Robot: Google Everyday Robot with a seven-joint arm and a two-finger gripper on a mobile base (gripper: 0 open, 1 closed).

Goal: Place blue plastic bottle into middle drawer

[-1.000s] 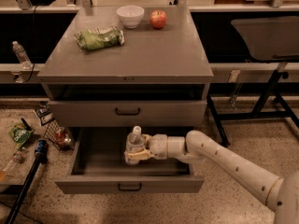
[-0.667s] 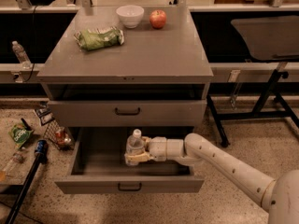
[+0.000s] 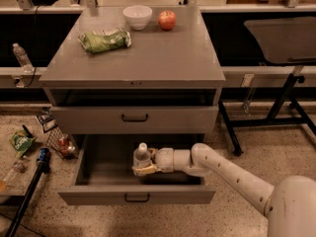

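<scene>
The blue plastic bottle [image 3: 141, 157], clear with a white cap, stands upright inside the pulled-out middle drawer [image 3: 137, 195], the lower grey drawer with a black handle. My gripper [image 3: 143, 167] reaches in from the right on its white arm and is opening around the bottle's lower body, pale fingers about it. The bottle's base is hidden behind the fingers, so I cannot tell whether it rests on the drawer floor.
The upper handled drawer [image 3: 135, 118] is closed. On the cabinet top lie a green bag [image 3: 104, 39], a white bowl [image 3: 137, 17] and a red apple [image 3: 167, 19]. A smaller clear bottle [image 3: 21, 57] stands at left. Litter and a blue-tipped pole [image 3: 29, 190] lie on the floor left.
The gripper and bottle have shifted slightly left and settled a little inside the drawer; the grip is now opening.
</scene>
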